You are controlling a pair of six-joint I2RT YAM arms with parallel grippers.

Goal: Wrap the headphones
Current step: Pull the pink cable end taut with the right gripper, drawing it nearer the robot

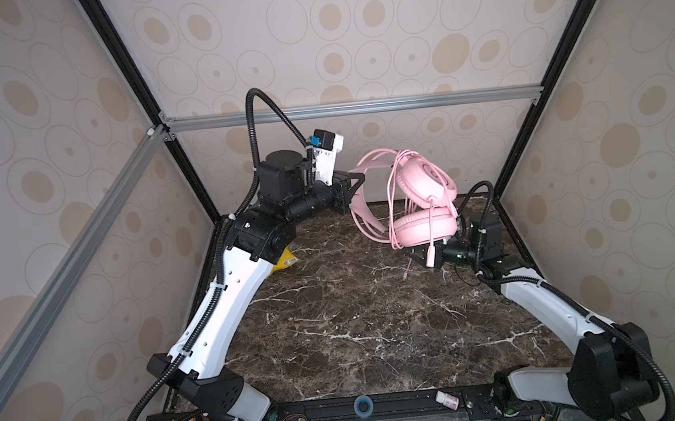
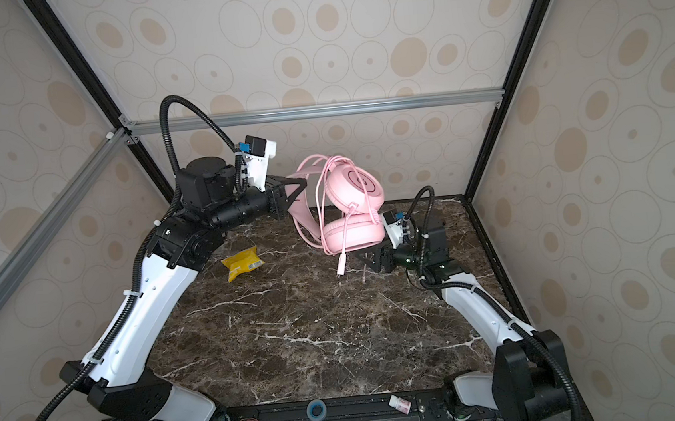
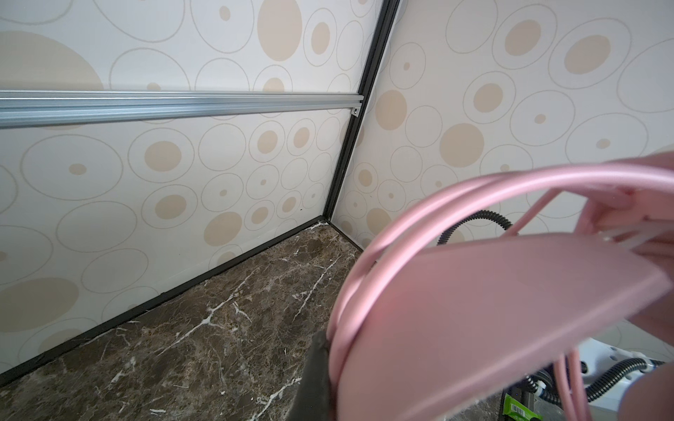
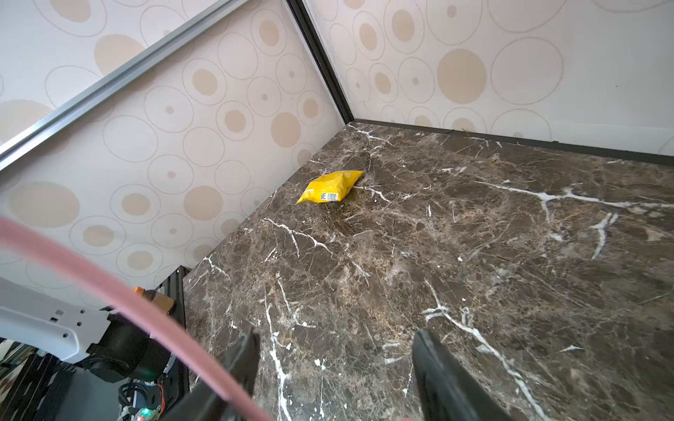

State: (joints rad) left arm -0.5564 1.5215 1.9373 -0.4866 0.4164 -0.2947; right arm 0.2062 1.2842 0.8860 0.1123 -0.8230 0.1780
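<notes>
The pale pink headphones (image 1: 429, 180) (image 2: 352, 187) hang in the air at the back of the marble table (image 1: 337, 324), earcups stacked one over the other. Their thin pink cable (image 1: 393, 198) runs in loops over the upper earcup, and its plug (image 1: 430, 258) (image 2: 341, 267) dangles below. My left gripper (image 1: 353, 193) (image 2: 292, 194) (image 3: 328, 368) is shut on the headband (image 3: 474, 310). Just under the lower earcup, my right gripper (image 1: 419, 256) (image 2: 373, 258) (image 4: 335, 339) is open with nothing between its fingers. The cable (image 4: 109, 288) passes blurred in front of one finger.
A yellow snack packet (image 2: 243, 262) (image 4: 330, 186) lies on the table at the back left, partly hidden by the left arm in a top view. A small white bottle (image 1: 446, 400) and a blue ring (image 1: 363, 406) sit on the front rail. Patterned walls close in on three sides.
</notes>
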